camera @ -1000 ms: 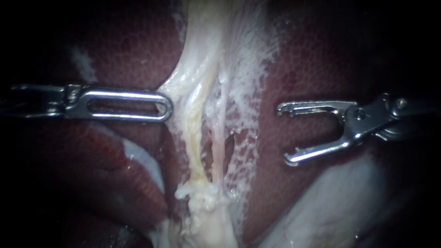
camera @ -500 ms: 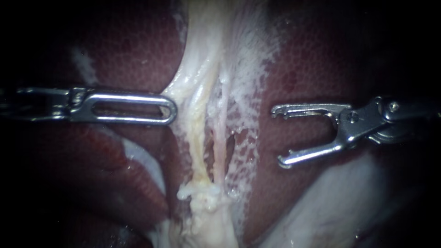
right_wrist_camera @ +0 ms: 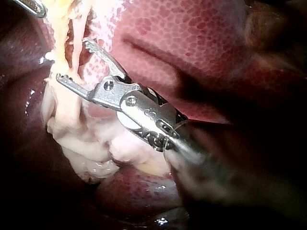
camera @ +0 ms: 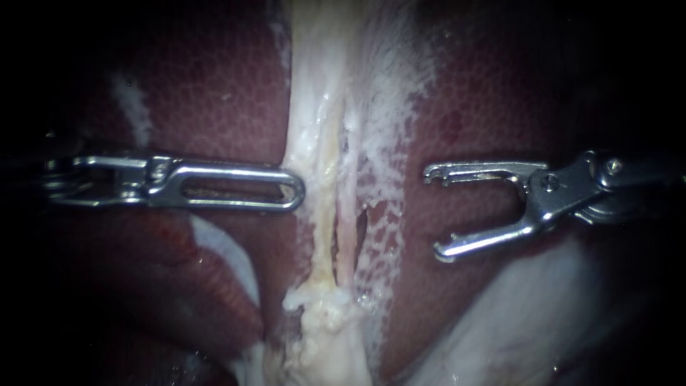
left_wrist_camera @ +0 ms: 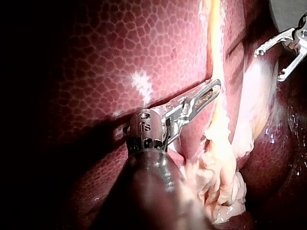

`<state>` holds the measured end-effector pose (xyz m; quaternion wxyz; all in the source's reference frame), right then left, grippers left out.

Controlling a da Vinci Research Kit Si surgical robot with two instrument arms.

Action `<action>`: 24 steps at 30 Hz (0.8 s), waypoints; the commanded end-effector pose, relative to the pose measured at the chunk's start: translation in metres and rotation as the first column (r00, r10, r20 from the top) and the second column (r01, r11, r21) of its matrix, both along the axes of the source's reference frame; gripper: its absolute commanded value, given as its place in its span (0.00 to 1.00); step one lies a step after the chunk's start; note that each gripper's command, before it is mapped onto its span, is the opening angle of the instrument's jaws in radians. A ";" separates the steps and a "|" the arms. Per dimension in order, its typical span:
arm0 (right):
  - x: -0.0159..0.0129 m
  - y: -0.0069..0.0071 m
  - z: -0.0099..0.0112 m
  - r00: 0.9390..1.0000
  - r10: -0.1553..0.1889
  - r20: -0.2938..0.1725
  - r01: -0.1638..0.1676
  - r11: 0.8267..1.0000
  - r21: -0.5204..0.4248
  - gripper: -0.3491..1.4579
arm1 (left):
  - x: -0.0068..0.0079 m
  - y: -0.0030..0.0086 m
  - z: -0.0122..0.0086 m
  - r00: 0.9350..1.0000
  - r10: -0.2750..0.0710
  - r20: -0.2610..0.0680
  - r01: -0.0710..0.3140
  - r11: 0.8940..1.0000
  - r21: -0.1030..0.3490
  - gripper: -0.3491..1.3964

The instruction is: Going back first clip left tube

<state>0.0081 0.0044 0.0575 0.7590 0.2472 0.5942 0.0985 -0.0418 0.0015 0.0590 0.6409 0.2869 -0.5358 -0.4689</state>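
2 instruments flank the left tube [camera: 323,229], a pale yellow strand running upright across the liver [camera: 486,93], with the right tube [camera: 346,230] just beside it. The left instrument [camera: 295,194], claw pressed together, touches the strand's edge with its tip and is by far the nearer. The right instrument [camera: 433,211], claw spread and empty, stands well apart beyond both tubes, mouth facing them. No clip shows.

The slotted steel left instrument [camera: 296,194] has slid rightward, and the pale band of tissue [camera: 314,143] it pinches has straightened.
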 end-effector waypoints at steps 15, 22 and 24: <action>0.0000 -0.0001 0.0000 1.000 0.000 0.000 0.000 1.000 -0.001 0.52 | -0.0006 -0.0001 0.0004 1.000 -0.003 -0.003 0.003 1.000 -0.001 0.00; 0.0000 -0.0002 0.0000 1.000 0.000 0.000 0.000 1.000 -0.001 0.52 | -0.0007 -0.0002 0.0005 1.000 -0.003 -0.003 0.003 1.000 -0.002 0.00; -0.0001 -0.0002 0.0000 1.000 0.000 0.000 0.000 1.000 -0.001 0.52 | -0.0007 -0.0002 0.0005 1.000 -0.003 -0.004 0.003 1.000 -0.002 0.00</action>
